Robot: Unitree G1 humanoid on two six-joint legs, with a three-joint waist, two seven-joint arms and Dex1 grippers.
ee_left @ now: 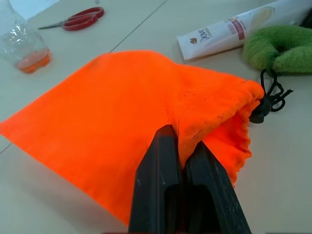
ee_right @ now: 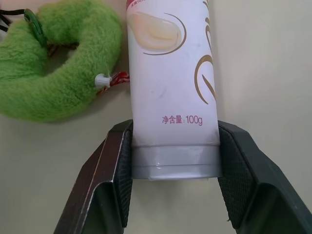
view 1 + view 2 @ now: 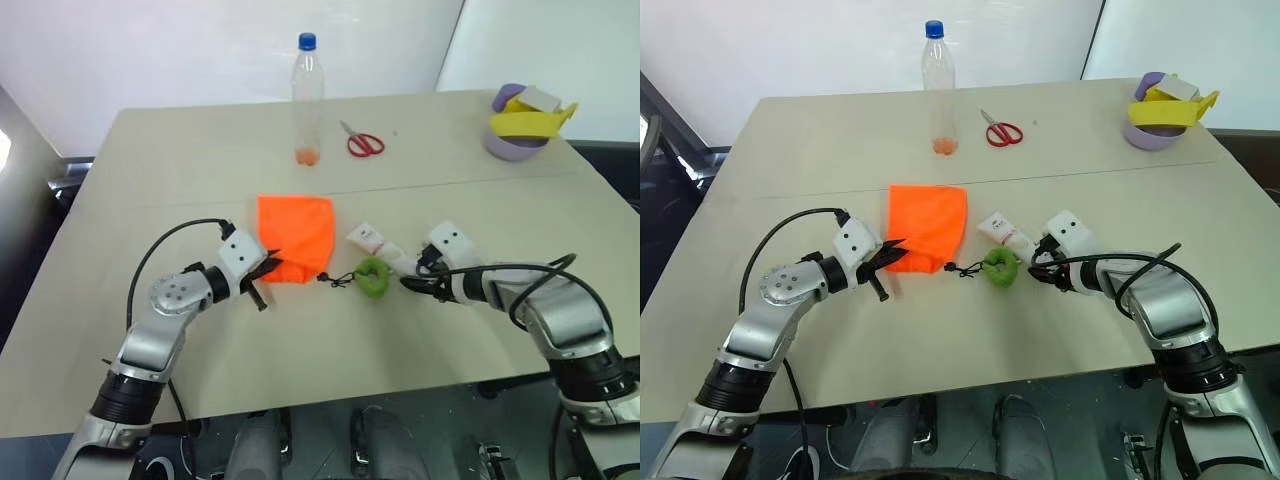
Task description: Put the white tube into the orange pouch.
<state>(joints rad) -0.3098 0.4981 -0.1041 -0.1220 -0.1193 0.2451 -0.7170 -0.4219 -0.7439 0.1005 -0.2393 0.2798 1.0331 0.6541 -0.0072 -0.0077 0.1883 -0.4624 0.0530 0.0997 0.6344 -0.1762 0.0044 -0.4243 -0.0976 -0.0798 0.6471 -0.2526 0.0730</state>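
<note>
**Tube grasp at the cap end, pouch mouth not yet spread: risk points and end effector state**

Risk assessment. The right end effector (image 2: pixel 173 161) grips the small white plastic squeeze tube (image 3: pixel 376 242) only at its pale cap end, so most of the body projects beyond the pads. In my judgement a lift from this short hold could let the tube pivot or slip out. The smooth, rounded wall adds to that likelihood. The fuzzy green ring (image 3: pixel 372 277) on the thin black cord (image 3: pixel 338 279) lies just beside the tube, on its left. A drag toward the bag could catch the ring or cord and pull the bright orange flat fabric drawstring pouch (image 3: pixel 296 236) out of position. The pouch mouth is gathered and looks largely flat, so the tube may butt against the fabric rather than enter, unless the opening is lifted wider.

End effector state.
- Left end effector (image 1: pixel 181 168): fingers pressed together, pinching a fold of orange fabric at the pouch's gathered near edge.
- Right end effector: fingers partly spread, both pads against the sides of the tube's cap end. The tube appears to lie on the bench (image 3: pixel 200 170).

Location of task items. The pouch lies flat at mid-bench. The tube lies to its right, crimped end toward the far side. The ring sits between pouch and tube.
</note>
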